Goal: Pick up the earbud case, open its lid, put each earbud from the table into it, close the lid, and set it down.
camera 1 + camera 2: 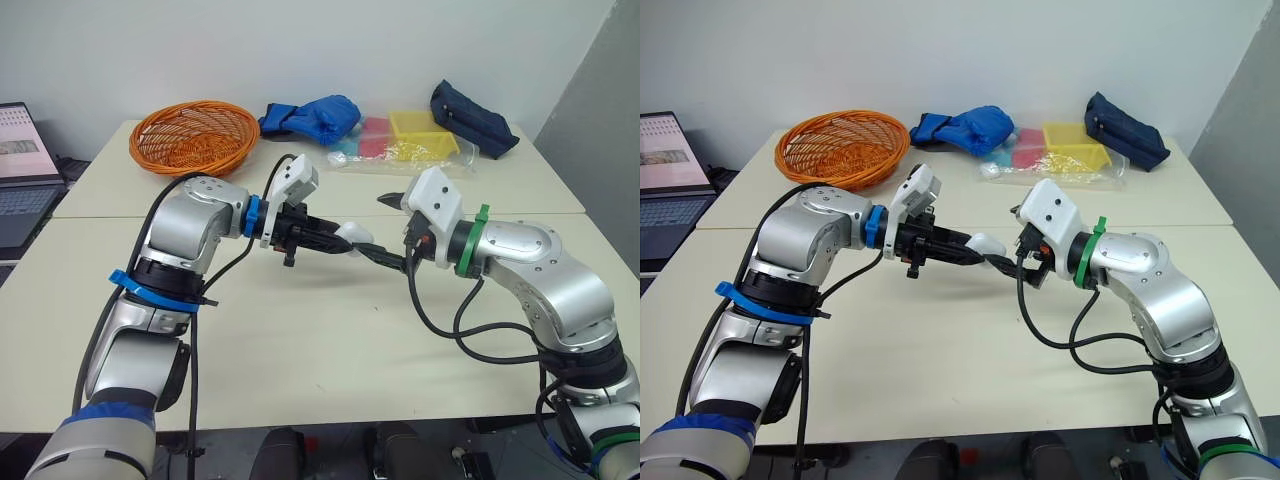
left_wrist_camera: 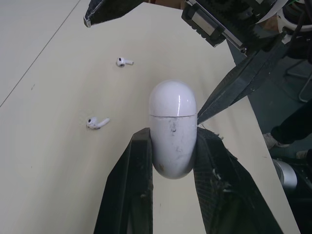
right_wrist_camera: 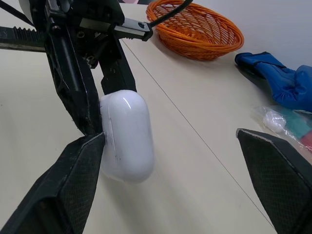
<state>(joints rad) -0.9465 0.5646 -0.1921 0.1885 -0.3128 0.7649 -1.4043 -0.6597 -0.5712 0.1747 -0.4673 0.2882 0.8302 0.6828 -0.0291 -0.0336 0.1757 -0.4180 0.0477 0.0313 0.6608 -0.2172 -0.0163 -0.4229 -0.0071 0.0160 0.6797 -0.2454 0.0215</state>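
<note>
The white earbud case [image 2: 172,134] is held above the middle of the table, with its lid closed, and my left gripper [image 1: 345,245] is shut on its lower half. My right gripper [image 3: 170,139] is open; one of its fingertips [image 2: 207,109] touches the case's side at the lid seam, while the other finger [image 3: 275,170] stands well clear. Two white earbuds [image 2: 124,61] [image 2: 97,122] lie apart on the beige table [image 1: 300,340] below the case.
An orange basket [image 1: 194,135] stands at the back left. Beside it are a blue cloth [image 1: 310,115], a plastic bag with yellow and pink boxes [image 1: 420,135] and a navy pouch [image 1: 473,118]. A laptop [image 1: 25,170] sits off the table's left edge.
</note>
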